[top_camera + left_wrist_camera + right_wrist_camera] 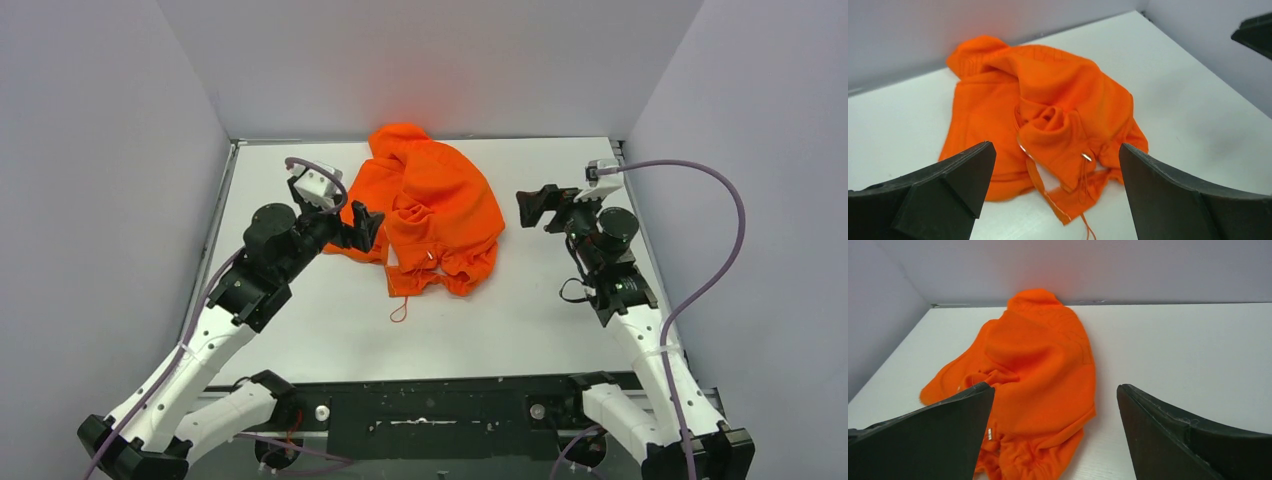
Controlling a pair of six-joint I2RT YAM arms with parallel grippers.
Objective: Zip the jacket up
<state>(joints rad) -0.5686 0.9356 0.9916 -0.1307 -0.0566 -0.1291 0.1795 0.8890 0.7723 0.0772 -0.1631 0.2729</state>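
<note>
The orange jacket (433, 205) lies crumpled in a heap at the middle back of the white table (300, 320). It also shows in the left wrist view (1048, 95) and the right wrist view (1040, 355). A thin orange cord (401, 306) trails from its near edge. A light zipper strip (1023, 147) and a small metal piece (1086, 157) show among the folds. My left gripper (366, 226) is open at the jacket's left edge, above the table. My right gripper (532, 207) is open and empty, just right of the jacket, apart from it.
Grey walls (100, 150) close in the table on the left, back and right. A dark rail (430, 405) runs along the near edge between the arm bases. Purple cables (720, 210) loop from each wrist.
</note>
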